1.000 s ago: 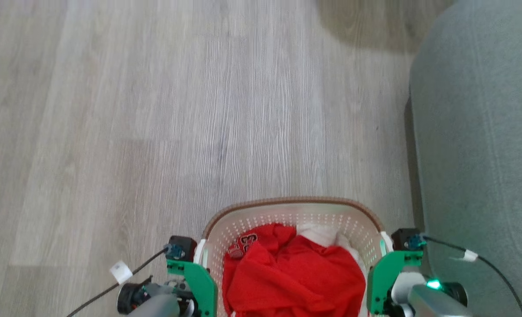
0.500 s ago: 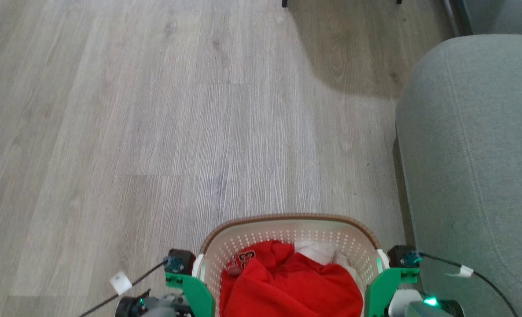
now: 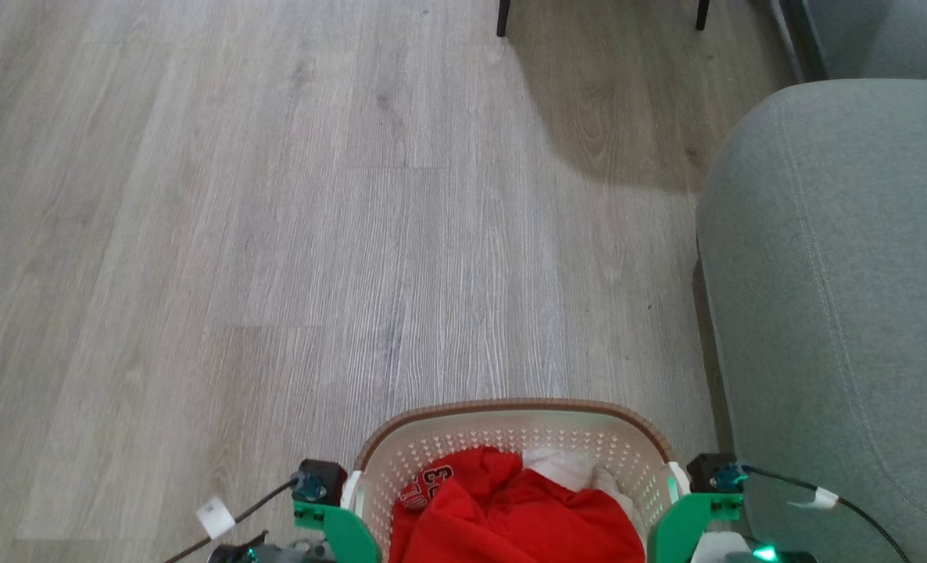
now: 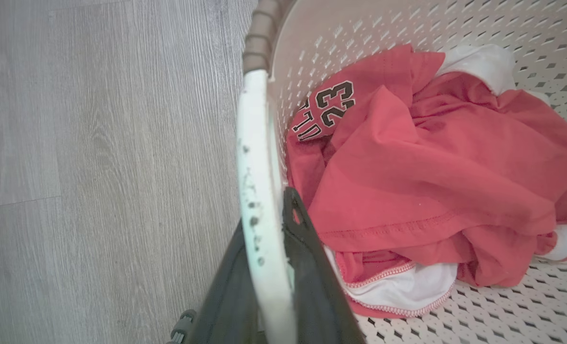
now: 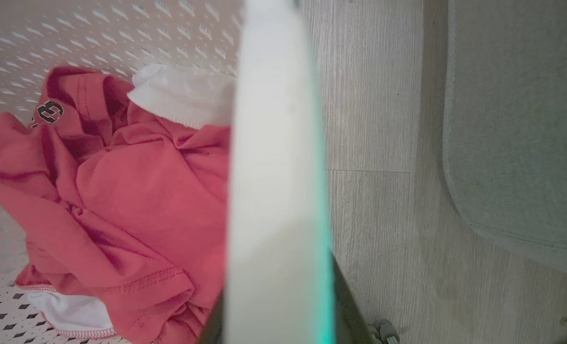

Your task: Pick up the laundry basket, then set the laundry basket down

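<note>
Gripping narrow on both white handles [image 4: 259,191] with left fingers [image 4: 307,267] and right fingers [image 5: 344,310], holding the laundry basket [image 3: 510,405] slung between them, seemingly off the floor [image 3: 276,234]; likely needing level, matched lowering, steering clear of the grey sofa [image 3: 846,274] just outside the right fingers.

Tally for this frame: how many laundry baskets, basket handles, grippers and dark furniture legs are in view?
laundry basket: 1
basket handles, left handle and right handle: 2
grippers, left gripper and right gripper: 2
dark furniture legs: 2
Total: 7
</note>
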Controlling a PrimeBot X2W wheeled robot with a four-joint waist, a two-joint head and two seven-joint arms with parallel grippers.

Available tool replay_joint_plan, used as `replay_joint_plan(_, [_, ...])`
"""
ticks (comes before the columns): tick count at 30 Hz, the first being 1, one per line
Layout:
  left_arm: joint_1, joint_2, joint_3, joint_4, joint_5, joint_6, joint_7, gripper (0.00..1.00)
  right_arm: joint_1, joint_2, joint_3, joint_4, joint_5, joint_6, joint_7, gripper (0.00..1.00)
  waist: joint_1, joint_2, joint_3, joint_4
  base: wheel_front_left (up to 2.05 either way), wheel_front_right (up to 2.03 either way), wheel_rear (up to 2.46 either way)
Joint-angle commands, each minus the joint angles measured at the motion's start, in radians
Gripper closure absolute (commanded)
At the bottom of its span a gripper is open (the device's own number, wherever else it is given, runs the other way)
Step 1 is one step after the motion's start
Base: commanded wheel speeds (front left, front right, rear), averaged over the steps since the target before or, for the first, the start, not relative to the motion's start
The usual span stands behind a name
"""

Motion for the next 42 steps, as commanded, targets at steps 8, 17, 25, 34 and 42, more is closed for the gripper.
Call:
replay_joint_plan(8, [-0.03,0.027,-0.005,0.009,-0.013,0.005,-0.012,1.0,-0.017,-0.001,0.065,-0.003,0.036,0.006,-0.026,1.0,0.0001,0.0,-0.003,-0.002,0.0,0.0,0.0])
replay_joint_plan(17, [-0.036,0.027,-0.017,0.009,-0.025,0.006,-0.011,1.0,-0.029,-0.001,0.1,0.002,0.069,0.006,-0.035,1.0,0.0001,0.0,0.004,-0.004,0.0,0.0,0.0])
replay_joint_plan(25, [-0.045,0.027,-0.029,0.008,-0.035,0.006,-0.015,1.0,-0.044,-0.001,0.131,0.009,0.096,0.006,-0.047,1.0,0.0001,0.0,0.018,-0.005,0.0,0.0,0.0])
replay_joint_plan(34, [-0.083,0.027,-0.04,0.001,-0.043,0.013,-0.025,1.0,-0.096,-0.001,0.16,0.022,0.111,0.006,-0.064,1.0,0.0001,0.0,0.073,-0.009,0.0,0.0,0.0])
replay_joint_plan(42, [-0.181,0.027,-0.037,-0.001,-0.051,0.015,-0.041,1.0,-0.204,-0.001,0.171,0.039,0.107,0.006,-0.084,1.0,0.0001,0.0,0.179,-0.007,0.0,0.0,0.0])
